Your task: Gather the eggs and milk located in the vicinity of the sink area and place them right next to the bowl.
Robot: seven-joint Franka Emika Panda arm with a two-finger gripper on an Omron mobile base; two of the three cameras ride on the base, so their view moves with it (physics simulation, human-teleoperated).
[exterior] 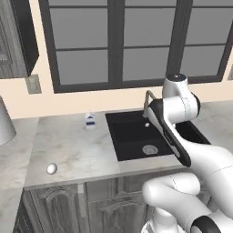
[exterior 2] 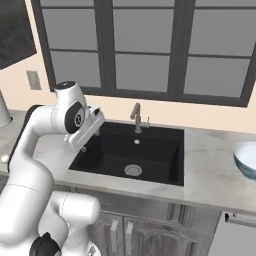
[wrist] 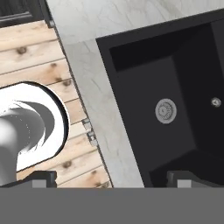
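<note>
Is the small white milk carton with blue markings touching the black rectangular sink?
Apart. In the left base view the milk carton stands on marble counter, with a bare strip before the sink.

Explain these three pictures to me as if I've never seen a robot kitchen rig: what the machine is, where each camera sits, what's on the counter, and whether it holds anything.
This is a rendered kitchen. The white jointed arm stands on a base that can drive. Two cameras ride on that base, behind the arm to its left and right. A third rides on the hand, looking down along the tool, whose fingers stand wide apart and hold nothing.

A black sink with a faucet is set in the marble counter. Left of the sink stand a small milk carton near the wall and a whitish egg near the front edge. Right of the sink sits a bowl.
</note>
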